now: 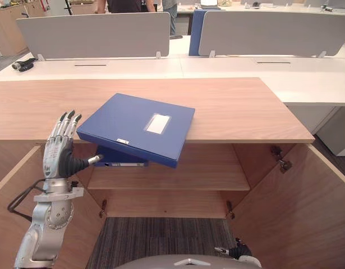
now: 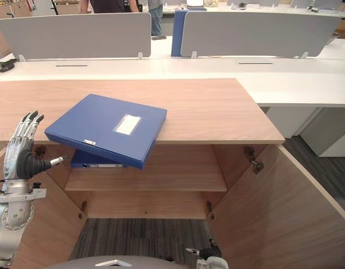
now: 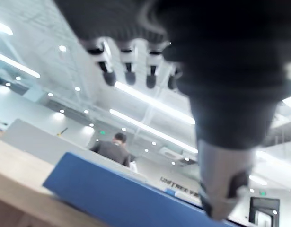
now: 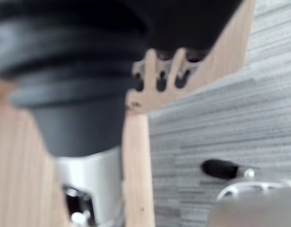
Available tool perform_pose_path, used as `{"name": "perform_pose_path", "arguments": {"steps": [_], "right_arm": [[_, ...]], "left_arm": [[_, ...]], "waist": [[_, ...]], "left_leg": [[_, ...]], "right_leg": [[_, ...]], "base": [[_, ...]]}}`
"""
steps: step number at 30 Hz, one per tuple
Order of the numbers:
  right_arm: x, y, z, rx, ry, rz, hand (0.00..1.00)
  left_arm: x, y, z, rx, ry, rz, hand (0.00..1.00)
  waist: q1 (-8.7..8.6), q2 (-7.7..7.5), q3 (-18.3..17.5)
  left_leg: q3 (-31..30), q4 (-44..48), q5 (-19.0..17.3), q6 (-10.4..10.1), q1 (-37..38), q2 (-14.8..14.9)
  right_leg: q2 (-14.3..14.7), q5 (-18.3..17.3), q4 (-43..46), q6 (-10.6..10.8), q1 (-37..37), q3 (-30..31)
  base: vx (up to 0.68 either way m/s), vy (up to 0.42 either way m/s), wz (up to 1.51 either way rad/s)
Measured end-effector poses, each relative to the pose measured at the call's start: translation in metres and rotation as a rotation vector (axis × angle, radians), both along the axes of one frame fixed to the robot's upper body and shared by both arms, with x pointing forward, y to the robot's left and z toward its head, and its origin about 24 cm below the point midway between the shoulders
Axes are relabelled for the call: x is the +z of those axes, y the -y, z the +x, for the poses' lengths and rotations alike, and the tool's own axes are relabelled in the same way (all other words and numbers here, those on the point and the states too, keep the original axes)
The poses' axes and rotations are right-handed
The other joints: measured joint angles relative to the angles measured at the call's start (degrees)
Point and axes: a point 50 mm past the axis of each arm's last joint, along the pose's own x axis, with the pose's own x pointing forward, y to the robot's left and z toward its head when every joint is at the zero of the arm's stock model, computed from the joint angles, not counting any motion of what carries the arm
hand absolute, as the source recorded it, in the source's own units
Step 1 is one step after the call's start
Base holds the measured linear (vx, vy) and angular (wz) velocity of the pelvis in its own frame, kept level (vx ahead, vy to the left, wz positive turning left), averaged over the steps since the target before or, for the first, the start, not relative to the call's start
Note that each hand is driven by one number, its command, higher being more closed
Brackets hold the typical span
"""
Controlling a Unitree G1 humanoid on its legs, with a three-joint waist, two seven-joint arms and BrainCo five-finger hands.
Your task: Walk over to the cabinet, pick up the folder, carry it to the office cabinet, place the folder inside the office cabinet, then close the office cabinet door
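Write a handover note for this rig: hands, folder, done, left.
The left robot hand is open, raised beside a corner of the blue folder, holding nothing.
The right robot hand is low in front of the cabinet, open.
The blue folder lies on the cabinet top, overhanging its front edge; a second folder is on the shelf inside; both doors are open.
Done: robot at the cabinet. Left: grasp, place inside, close door.

Folder [image 1: 133,131] label [image 1: 158,124]: txt too small to read

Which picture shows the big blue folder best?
The left eye view: the whole blue folder lies on the cabinet top, jutting over its edge. The right eye view matches. The left wrist view catches its side.
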Motion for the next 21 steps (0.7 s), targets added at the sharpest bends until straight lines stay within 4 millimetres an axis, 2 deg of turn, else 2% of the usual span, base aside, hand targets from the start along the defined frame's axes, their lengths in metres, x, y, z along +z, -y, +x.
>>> {"name": "perform_pose_path", "arguments": {"steps": [2, 3, 7, 12, 21], "right_arm": [[0.0, 0.001, 0.0, 0.001, -0.001, -0.002, 0.0], [0.0, 0.001, 0.0, 0.002, -0.001, -0.003, 0.0], [-0.001, 0.004, -0.004, 0.004, -0.02, -0.01, 0.0], [0.0, 0.009, -0.006, 0.004, -0.03, -0.023, 0.0], [-0.001, 0.01, -0.008, 0.008, -0.044, -0.027, 0.0]], "left_arm": [[0.001, 0.003, 0.0, -0.017, 0.004, 0.017, 0.0], [0.003, 0.006, 0.0, -0.034, 0.009, 0.034, 0.0], [0.006, 0.017, 0.004, -0.119, 0.007, 0.092, 0.0], [-0.001, 0.031, 0.003, -0.21, -0.036, 0.101, 0.0], [-0.01, 0.047, 0.003, -0.312, -0.109, 0.12, 0.0]], "waist": [[-0.11, 0.6, 0.38], [-0.22, 0.21, 0.27], [-0.61, 0.69, 0.5], [-1.13, 1.18, 0.84], [-1.94, 1.01, 1.01]], "left_leg": [[0.06, 0.0, 0.0, 0.0, 0.0, 0.04], [0.08, 0.01, -0.01, -0.01, 0.03, 0.09], [0.21, -0.02, -0.05, -0.07, 0.05, 0.13], [1.19, -0.14, -0.3, 0.27, 0.68, 0.19], [2.16, -0.16, -0.68, 0.55, 1.12, 0.05]], "right_leg": [[0.03, 0.0, -0.01, 0.0, -0.06, 0.13], [0.05, 0.0, 0.0, -0.01, -0.06, 0.19], [0.1, 0.02, -0.01, -0.02, -0.16, 0.42], [0.18, 0.02, 0.02, -0.02, -0.15, 1.46], [0.21, 0.02, 0.02, 0.01, -0.22, 2.34]], "base": [[-0.02, 0.017, -0.03], [0.0, 0.0, 0.0], [0.0, 0.007, -0.01], [0.01, 0.039, -0.1], [0.0, 0.032, -0.06]]}}
